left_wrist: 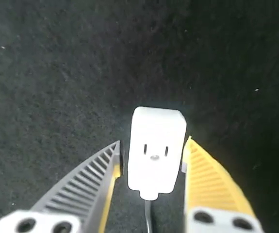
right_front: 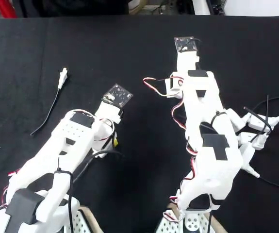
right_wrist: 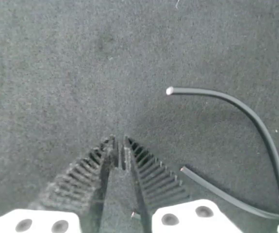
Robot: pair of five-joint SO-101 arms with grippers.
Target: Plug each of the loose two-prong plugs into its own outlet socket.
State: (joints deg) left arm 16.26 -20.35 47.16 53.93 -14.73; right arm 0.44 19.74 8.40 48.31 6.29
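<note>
A white outlet socket point(left_wrist: 156, 148) with two slots and a round hole sits between the fingers of my left gripper point(left_wrist: 152, 144). The grey finger point(left_wrist: 93, 182) and the yellow finger point(left_wrist: 209, 182) stand at its two sides, and its cord runs back between them. My right gripper point(right_wrist: 119, 144) is shut with nothing in it, just above the black cloth. A loose white two-prong plug point(right_front: 62, 77) with a thin black cord lies at the far left of the table, apart from both arms. Several white plugs and sockets point(right_front: 256, 130) lie tangled beside the right arm.
Black cloth covers the table point(right_front: 129, 43). Two black cord ends point(right_wrist: 170, 91) lie close to the right gripper. Red and white wires point(right_front: 154, 88) loop off the right arm. Black cables point(right_front: 275, 102) trail at the right edge.
</note>
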